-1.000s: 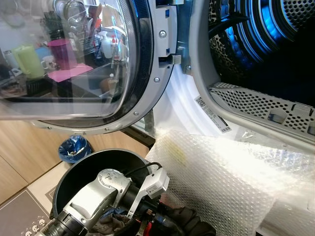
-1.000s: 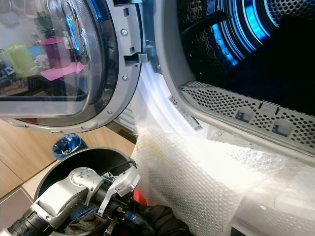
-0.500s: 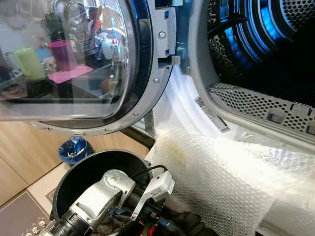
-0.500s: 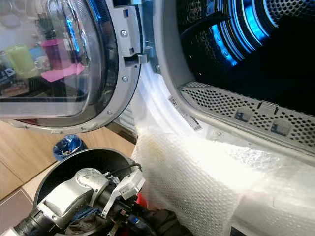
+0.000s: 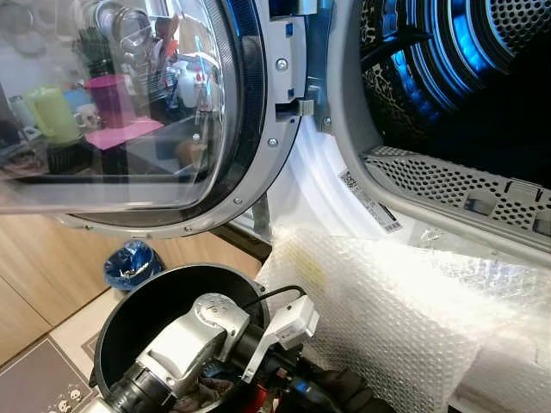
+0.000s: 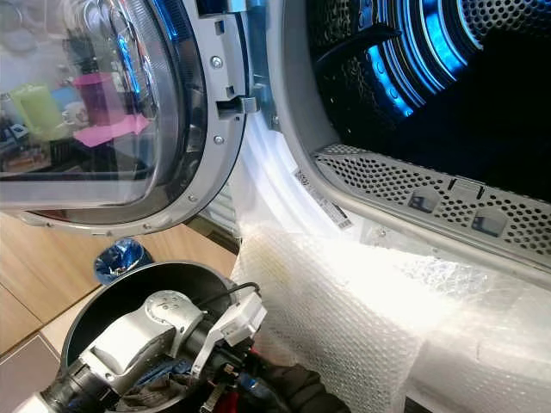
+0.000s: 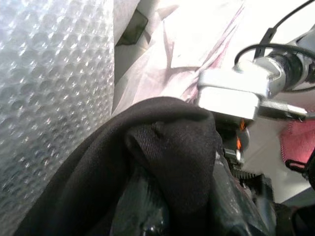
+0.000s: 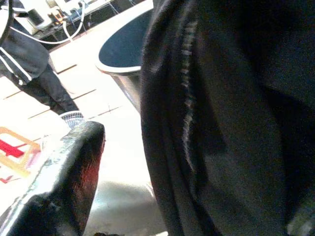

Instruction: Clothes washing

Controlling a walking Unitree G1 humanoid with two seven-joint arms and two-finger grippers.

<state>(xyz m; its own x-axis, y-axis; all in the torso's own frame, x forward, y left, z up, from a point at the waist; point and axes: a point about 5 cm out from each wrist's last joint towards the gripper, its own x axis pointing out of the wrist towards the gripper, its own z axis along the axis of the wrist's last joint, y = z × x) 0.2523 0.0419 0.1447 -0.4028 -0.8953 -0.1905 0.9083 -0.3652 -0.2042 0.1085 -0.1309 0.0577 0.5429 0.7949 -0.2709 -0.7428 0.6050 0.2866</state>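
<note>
1. Black cloth, a dark garment (image 7: 162, 162), looks soft, limp and light; it should drape and slide, not hold a shape. My judgement: pinch a bunched fold, not a loose edge, or it may slip free.
2. In the left wrist view the garment is bunched over the left gripper (image 5: 293, 391), which sits at the bottom centre of the left eye view; whether its fingers are apart or pinched together I cannot tell.
3. Dark cloth also hangs just beside the right gripper's finger (image 8: 64, 182) in the right wrist view; that claw's state is likewise unclear.
4. Beneath, lower left, is the black basket (image 5: 164, 297); the open drum (image 5: 465, 77) is upper right, bubble wrap (image 5: 387, 318) between.
</note>
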